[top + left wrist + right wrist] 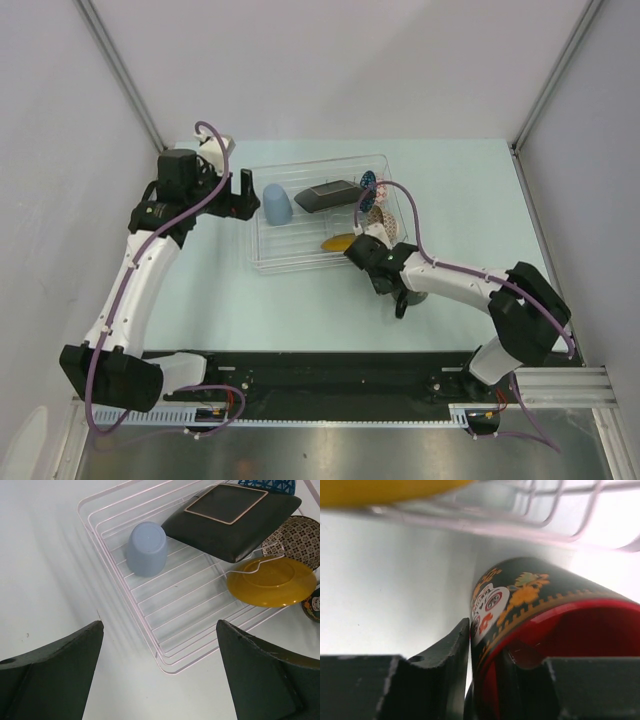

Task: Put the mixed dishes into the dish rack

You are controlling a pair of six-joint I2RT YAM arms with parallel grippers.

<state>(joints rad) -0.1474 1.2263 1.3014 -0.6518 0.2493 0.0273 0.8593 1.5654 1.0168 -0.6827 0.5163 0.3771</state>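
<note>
The clear dish rack (290, 255) holds an upturned blue-grey cup (277, 203), a dark square plate (328, 195), a blue mosaic bowl (368, 181), a small dark patterned plate (376, 214) and a yellow plate (338, 241). My right gripper (372, 252) is closing on the wall of a black mug with a red inside and a skull print (520, 600), one finger inside and one outside. The mug is just outside the rack's near wall (520, 515), at the rack's right end. It is partly hidden in the top view. My left gripper (243, 195) is open and empty at the rack's left side.
In the left wrist view the rack's corner (170, 665) lies between my open fingers (60, 670), with the cup (146, 547), square plate (232, 517), yellow plate (270, 580) and mug (312, 605) beyond. Grey walls enclose the table on three sides.
</note>
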